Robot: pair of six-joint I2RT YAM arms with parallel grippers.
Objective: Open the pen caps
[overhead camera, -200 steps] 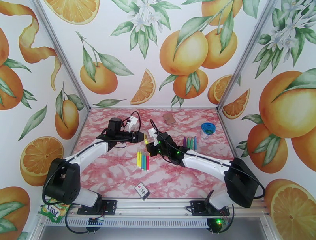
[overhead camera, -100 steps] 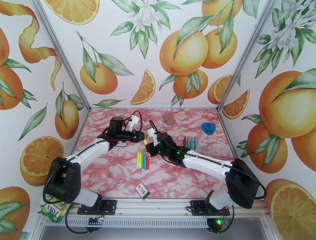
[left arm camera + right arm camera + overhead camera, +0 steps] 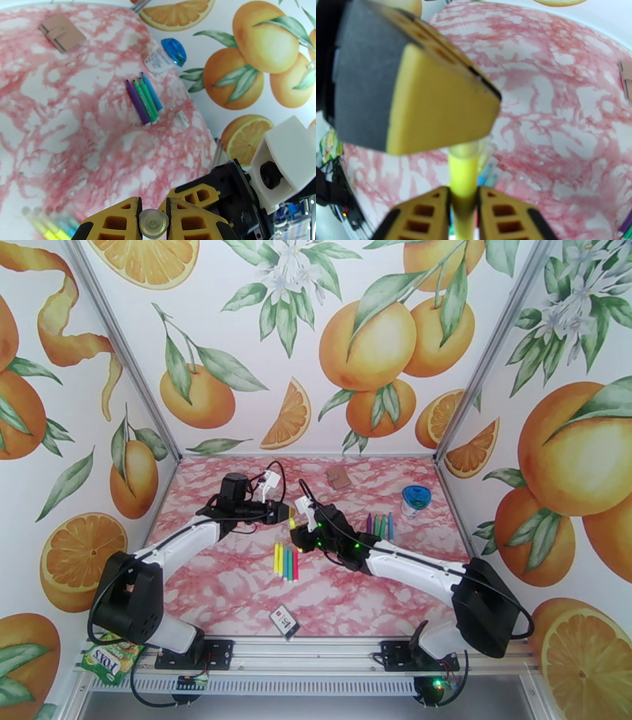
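Left gripper [image 3: 153,215] pressed tight on the pale cap [image 3: 153,225] of the yellow pen [image 3: 463,173], held up over the middle of the table [image 3: 229,591]. My right gripper [image 3: 463,195] pinches the pen's barrel just below that cap, fingers against both sides. Down on the table, the middle row of pens [image 3: 286,560] lies just under us, and the right-hand row of pens [image 3: 379,525] lies further to my right.

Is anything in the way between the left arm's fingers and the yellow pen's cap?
Nothing visible is. The left fingers pinch the cap from both sides, while the right fingers grip the yellow marker by its barrel.
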